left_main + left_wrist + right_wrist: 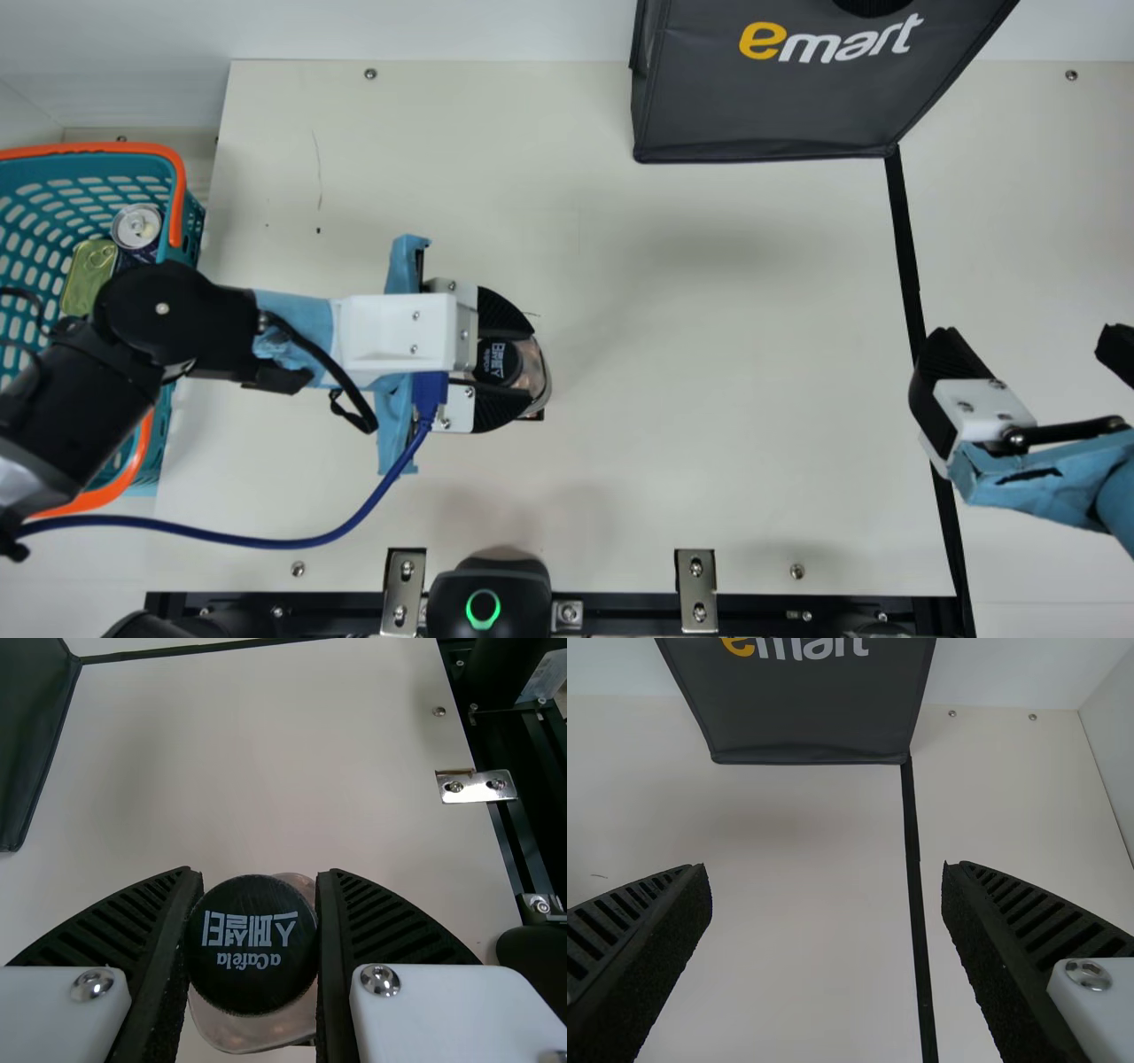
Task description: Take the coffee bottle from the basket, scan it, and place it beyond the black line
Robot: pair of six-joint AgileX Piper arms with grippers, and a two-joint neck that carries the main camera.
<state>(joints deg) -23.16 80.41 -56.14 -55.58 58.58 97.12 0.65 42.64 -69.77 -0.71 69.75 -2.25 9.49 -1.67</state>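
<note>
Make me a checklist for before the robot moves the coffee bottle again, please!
1. Left gripper squeezing the coffee bottle: ok, a finger on each side of the cap.
2. Bottle out of the basket: ok.
3. Scanner ring glowing green: ok.
4. Bottle scanned: cannot tell.
5. Bottle beyond the black line: not ok, it's on the basket's side.
6. Right gripper holding nothing: ok, open.

The coffee bottle [533, 368] looked glossy, its cap [252, 979] matt. Left of the bottle, the basket [190, 232] was smooth plastic; beyond it, rightward, the bag [771, 106] looked like dull cloth; beneath it, the table [709, 354] was smooth.
</note>
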